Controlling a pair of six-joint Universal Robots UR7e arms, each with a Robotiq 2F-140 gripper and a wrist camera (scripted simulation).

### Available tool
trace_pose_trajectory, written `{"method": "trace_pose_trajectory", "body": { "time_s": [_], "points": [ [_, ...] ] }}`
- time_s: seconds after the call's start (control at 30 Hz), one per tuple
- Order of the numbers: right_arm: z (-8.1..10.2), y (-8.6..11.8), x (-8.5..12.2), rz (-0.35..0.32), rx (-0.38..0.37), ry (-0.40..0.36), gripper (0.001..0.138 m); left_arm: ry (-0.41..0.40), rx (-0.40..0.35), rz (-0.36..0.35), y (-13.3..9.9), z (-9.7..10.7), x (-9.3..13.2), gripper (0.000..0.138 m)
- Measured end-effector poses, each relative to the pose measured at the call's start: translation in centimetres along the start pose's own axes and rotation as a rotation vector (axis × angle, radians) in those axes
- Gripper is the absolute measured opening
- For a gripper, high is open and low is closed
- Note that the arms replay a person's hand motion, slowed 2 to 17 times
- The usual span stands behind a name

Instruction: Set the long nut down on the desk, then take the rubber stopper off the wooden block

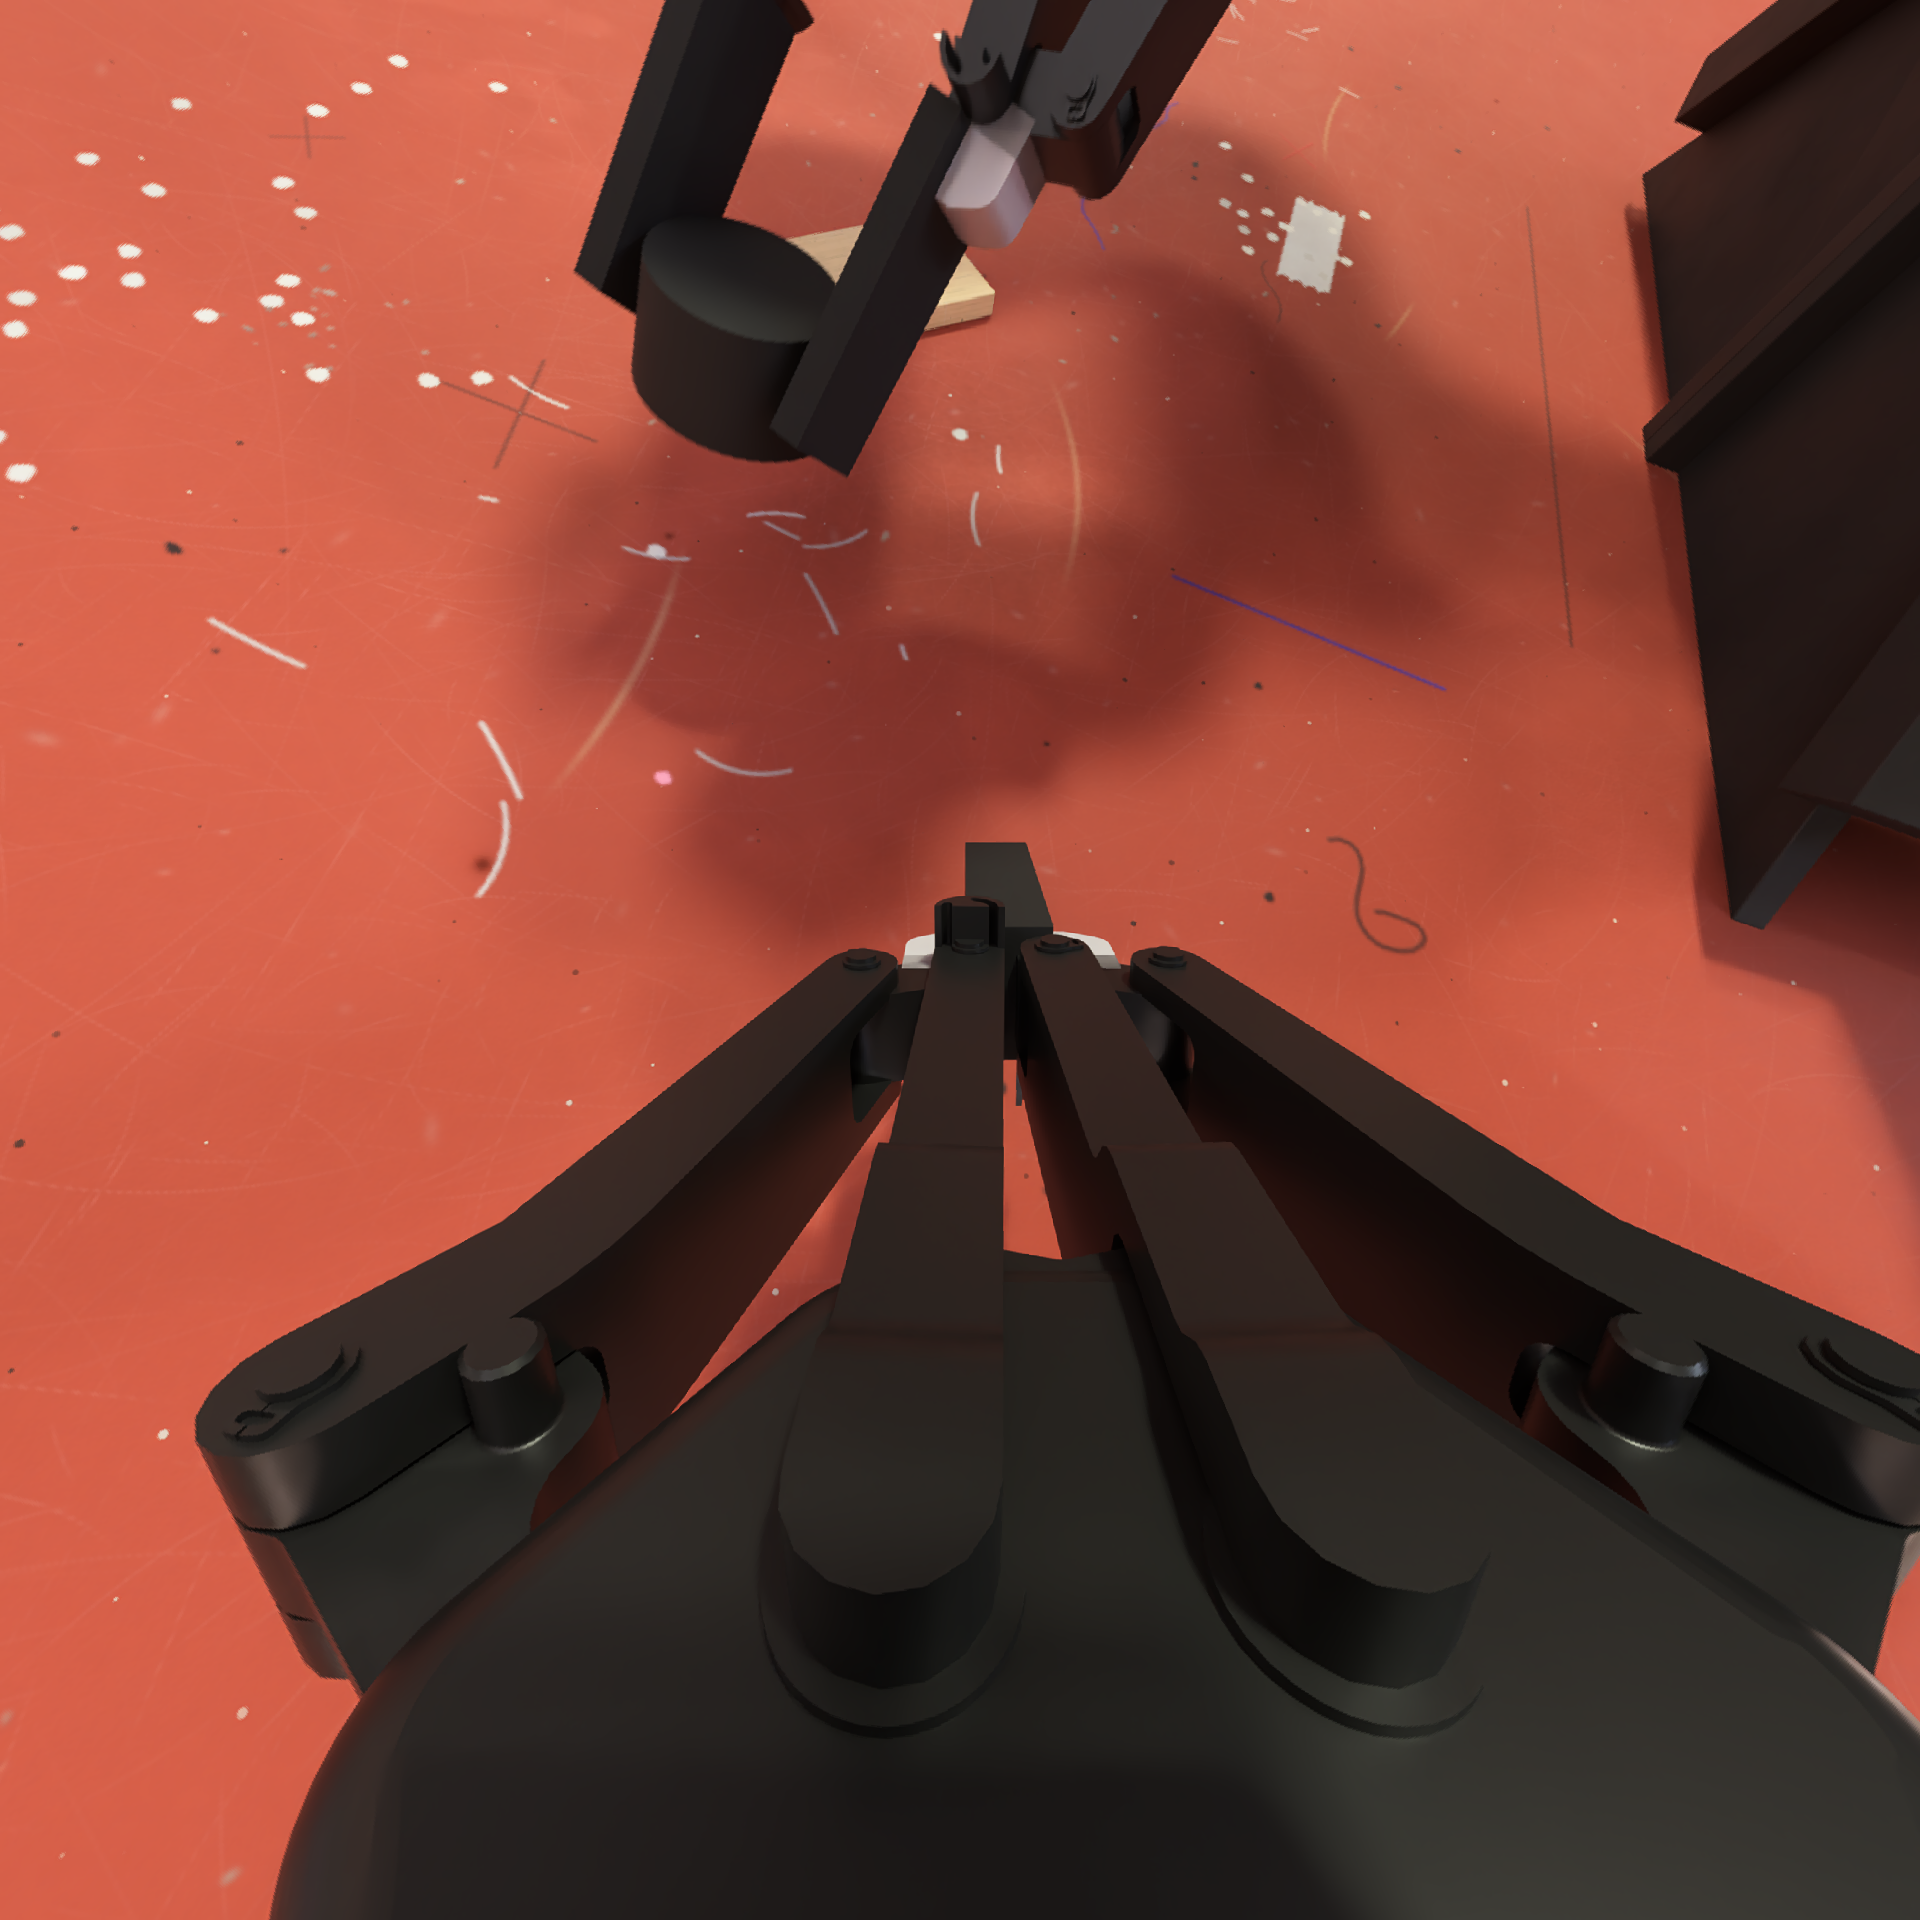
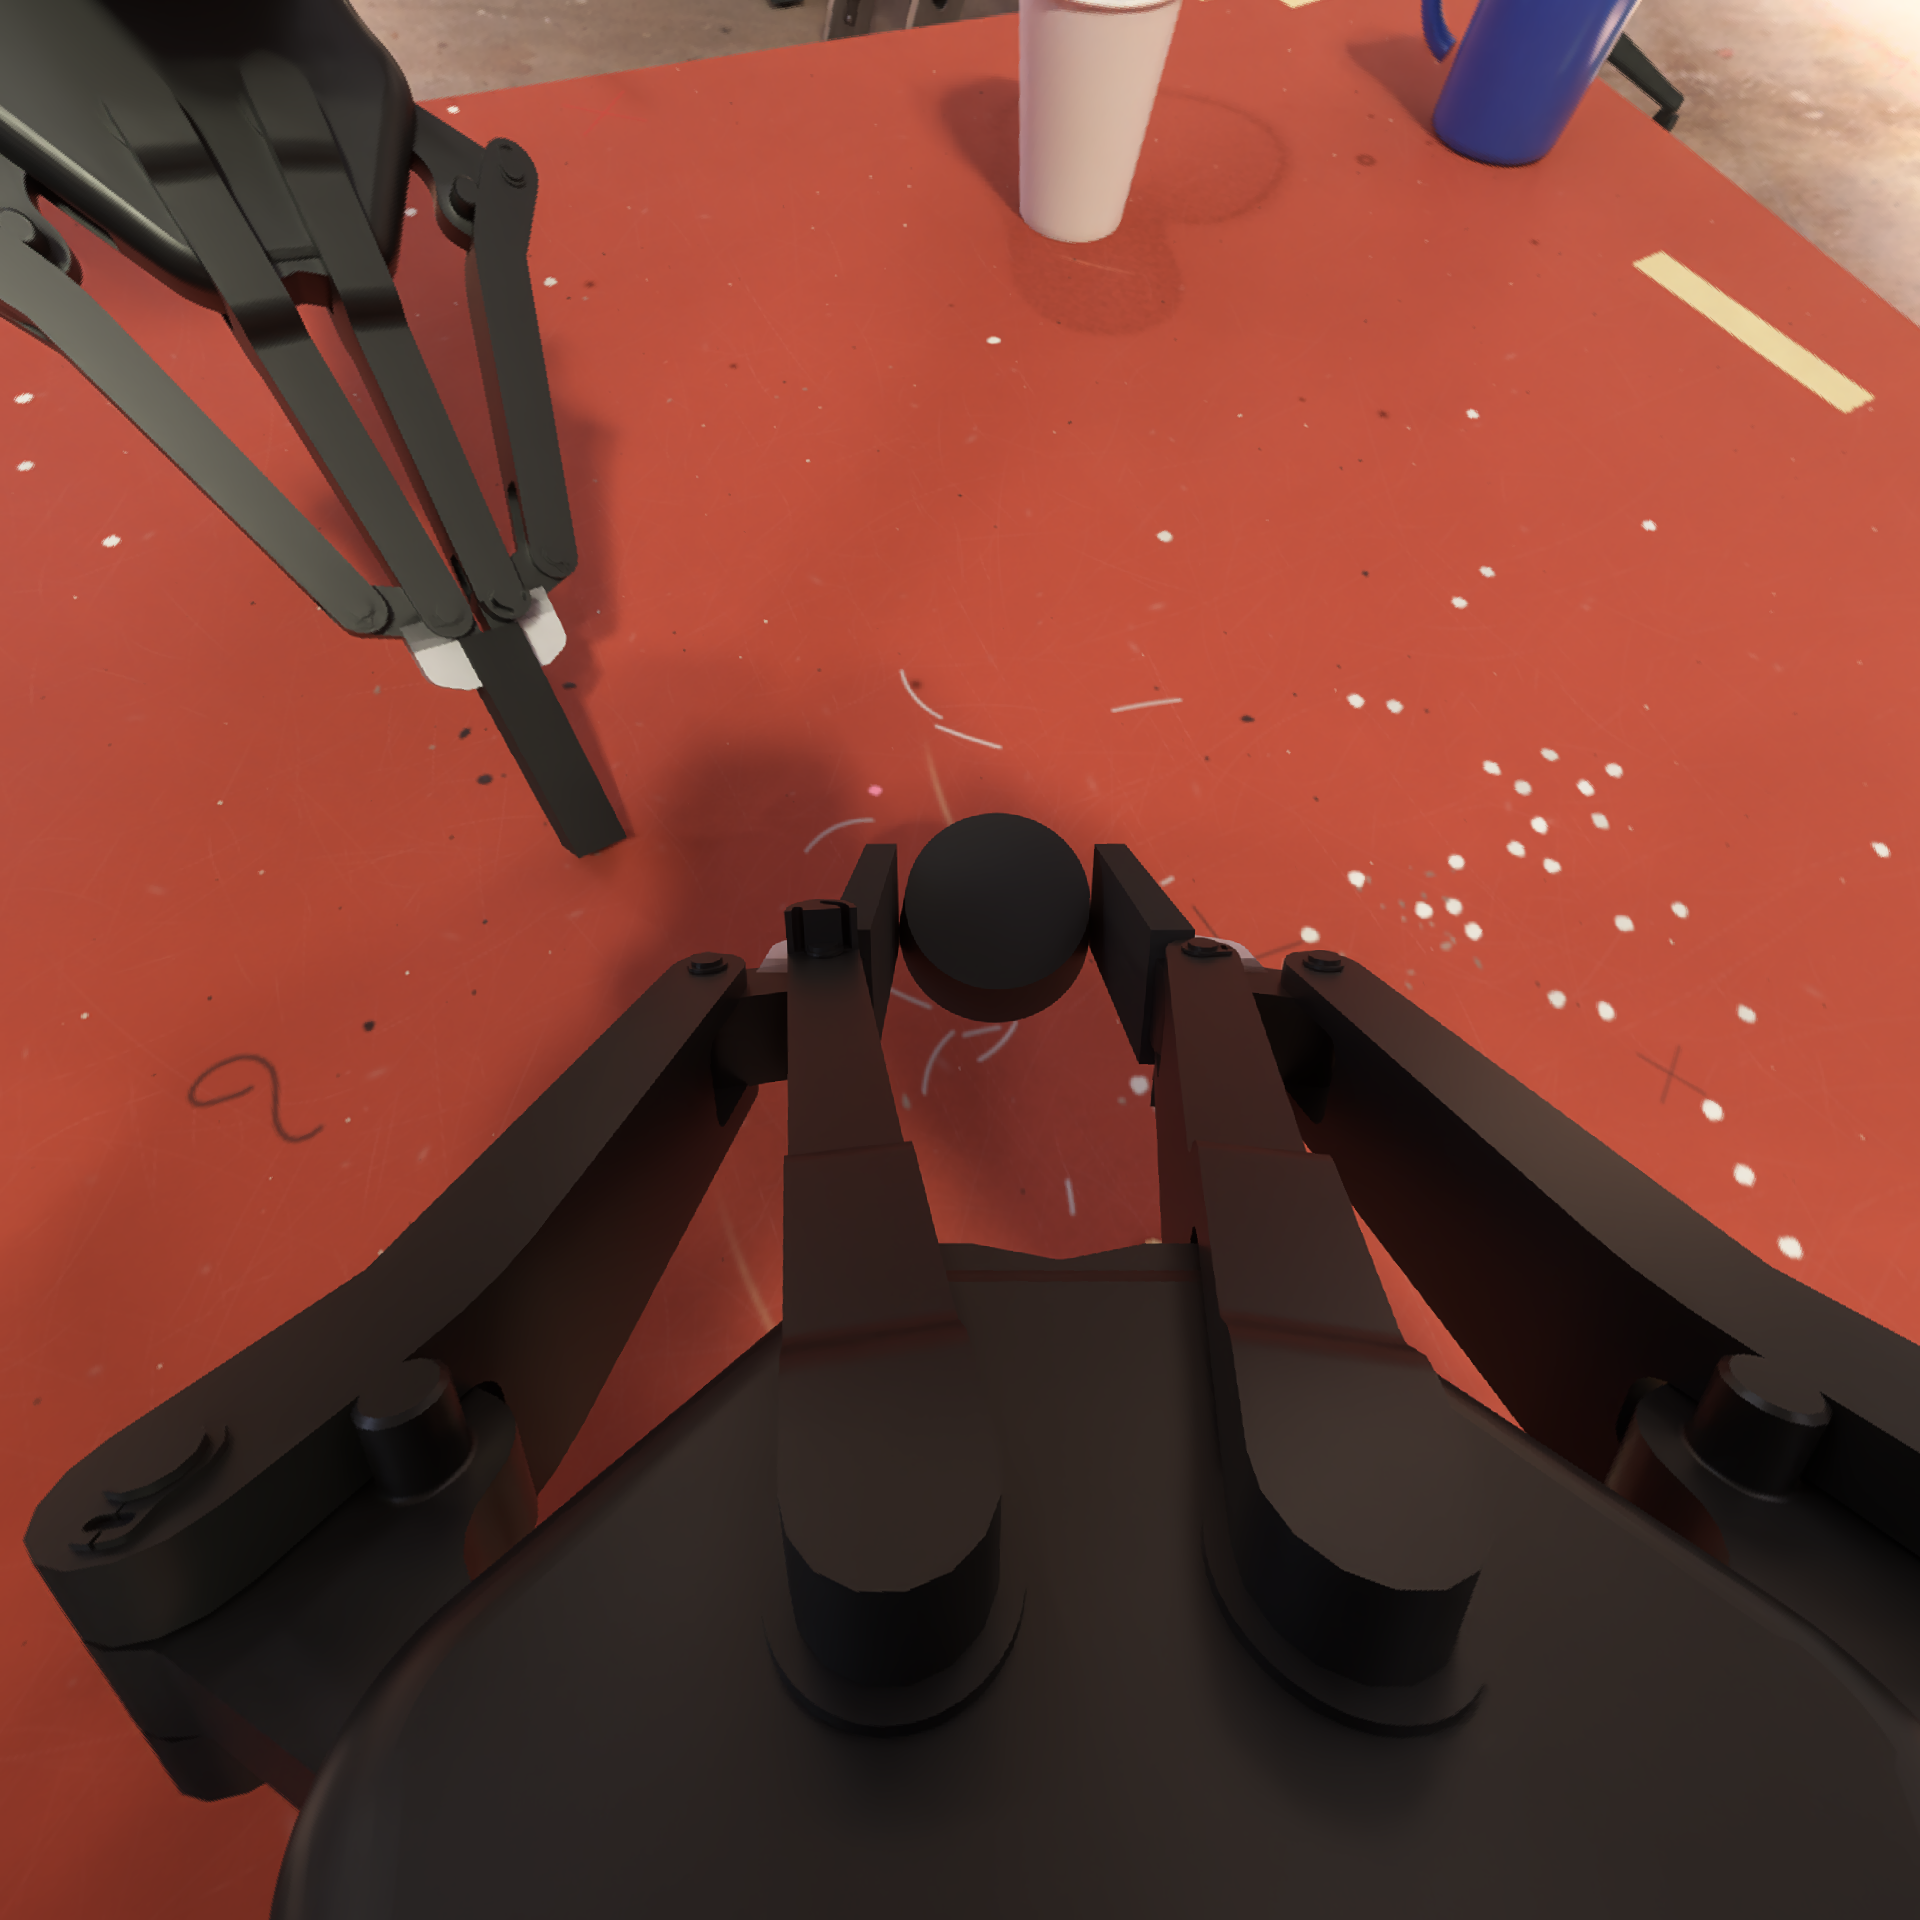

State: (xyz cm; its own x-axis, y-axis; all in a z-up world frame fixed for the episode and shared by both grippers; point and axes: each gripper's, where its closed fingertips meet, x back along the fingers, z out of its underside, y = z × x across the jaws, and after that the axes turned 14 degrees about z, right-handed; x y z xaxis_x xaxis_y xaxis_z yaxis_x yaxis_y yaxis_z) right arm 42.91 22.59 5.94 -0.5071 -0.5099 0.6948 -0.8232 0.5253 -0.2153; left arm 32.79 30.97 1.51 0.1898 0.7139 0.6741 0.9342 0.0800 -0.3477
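Note:
My right gripper [image 2: 995, 935] is shut on the black rubber stopper [image 2: 995, 894], one finger on each side. In the left wrist view the right gripper [image 1: 727, 384] holds the stopper [image 1: 717, 312] in the air above the red desk [image 1: 312, 935]. The light wooden block [image 1: 961, 291] lies flat on the desk just behind it and is partly hidden. My left gripper [image 1: 1000, 868] is shut with nothing visible between its fingers and hangs over bare desk; it also shows in the right wrist view [image 2: 587, 821]. The long nut shows in neither view.
A dark wooden stand [image 1: 1787, 468] is at the right of the left wrist view. A white cup [image 2: 1086, 125] and a blue mug [image 2: 1507, 73] stand near the desk's far edge. A pale tape strip [image 2: 1751, 330] lies at the far right.

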Motion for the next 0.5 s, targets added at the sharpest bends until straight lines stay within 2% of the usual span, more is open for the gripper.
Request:
{"method": "trace_pose_trajectory", "body": {
  "time_s": [0.5],
  "points": [
    [-2.4,2.8,-3.5,-0.025,0.104,0.041,0.050,0.025,-0.050,0.002,-0.1,0.6,0.5,0.001]
  ]
}}
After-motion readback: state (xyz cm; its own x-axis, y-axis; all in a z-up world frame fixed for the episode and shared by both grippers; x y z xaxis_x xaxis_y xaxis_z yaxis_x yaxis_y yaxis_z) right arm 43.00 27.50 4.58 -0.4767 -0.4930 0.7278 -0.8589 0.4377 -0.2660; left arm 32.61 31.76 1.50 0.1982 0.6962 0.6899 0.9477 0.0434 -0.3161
